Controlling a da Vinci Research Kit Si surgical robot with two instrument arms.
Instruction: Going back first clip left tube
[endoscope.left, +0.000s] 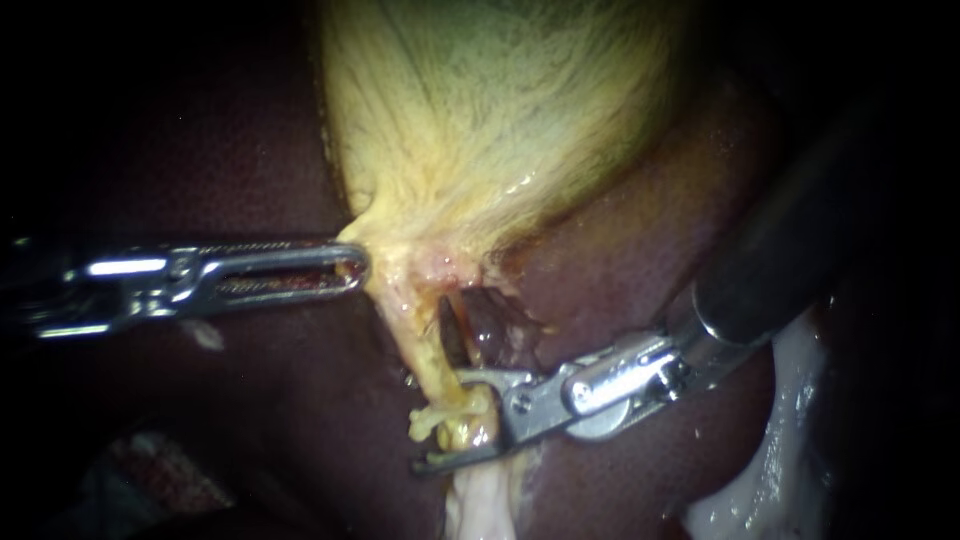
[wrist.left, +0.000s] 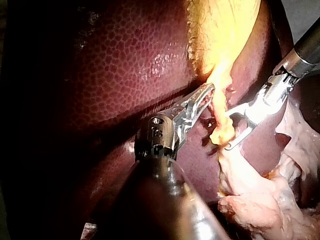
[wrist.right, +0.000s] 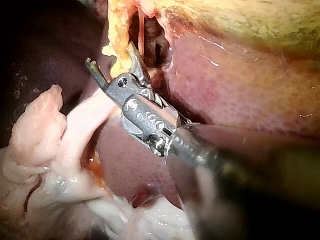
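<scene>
Two jaws of my right instrument (endoscope.left: 442, 420) stand apart astride the left tube (endoscope.left: 428, 360) (whether a clip sits on it I cannot make out), so the retreat looks mostly yet to come, while my left instrument (endoscope.left: 356, 268) grips the gallbladder (endoscope.left: 480, 120) neck.
</scene>
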